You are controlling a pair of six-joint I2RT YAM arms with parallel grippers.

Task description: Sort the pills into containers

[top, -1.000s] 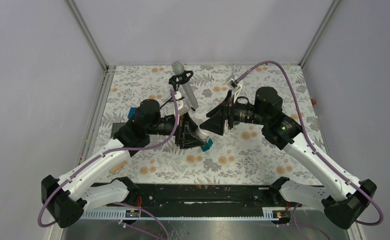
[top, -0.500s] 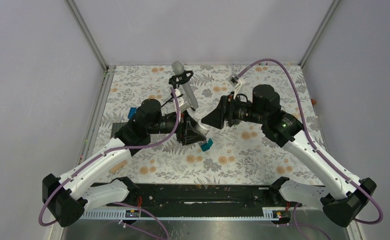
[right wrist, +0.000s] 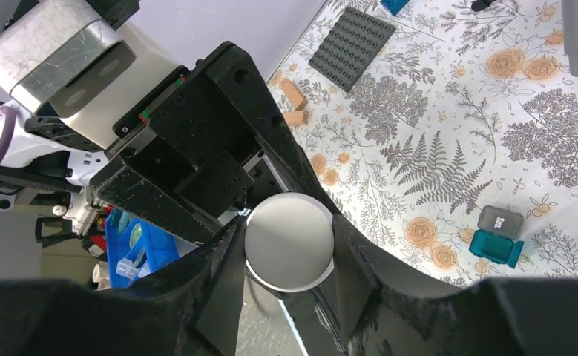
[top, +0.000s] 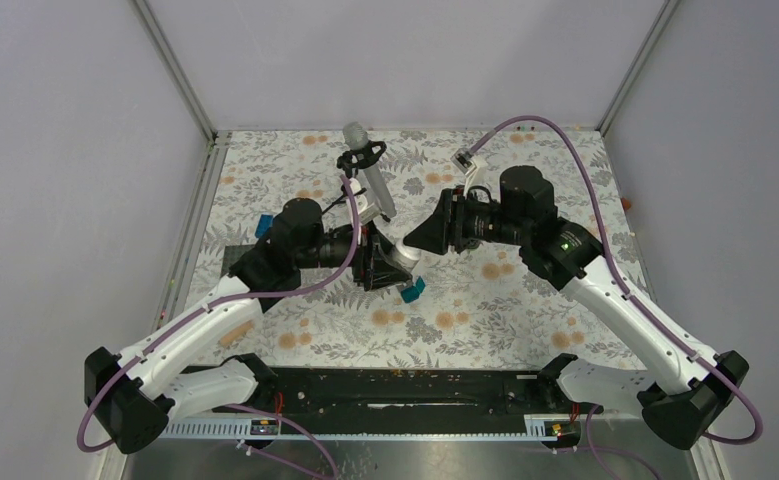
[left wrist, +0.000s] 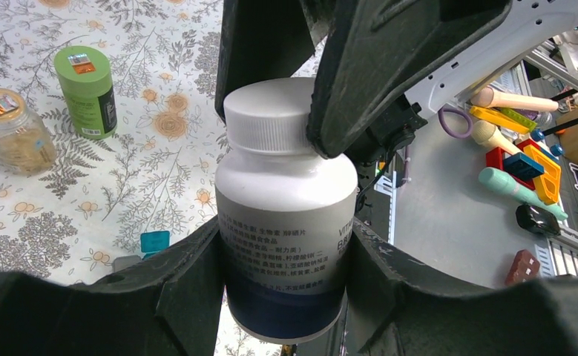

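Note:
My left gripper (left wrist: 282, 259) is shut on the body of a white pill bottle (left wrist: 286, 222) with a blue band, holding it above the mat (top: 295, 200). The bottle's white cap (left wrist: 267, 115) points at my right gripper (right wrist: 289, 252). That gripper's fingers (left wrist: 360, 74) press the cap (right wrist: 289, 241) from both sides. From above, the bottle (top: 397, 262) bridges the left gripper (top: 380, 262) and the right gripper (top: 417, 243) at mid table. A green container (left wrist: 87, 90) and a glass jar (left wrist: 12, 130) stand on the mat. No loose pills show.
A small teal box (right wrist: 496, 247) lies on the mat under the bottle, next to a grey lid (right wrist: 499, 221). A grey microphone on a stand (top: 370, 180) rises just behind the grippers. A dark studded plate (right wrist: 351, 48) lies at the left.
My right gripper has moved left onto the bottle's cap and its jaws have closed in on it. The left gripper keeps its hold on the bottle, shifted slightly.

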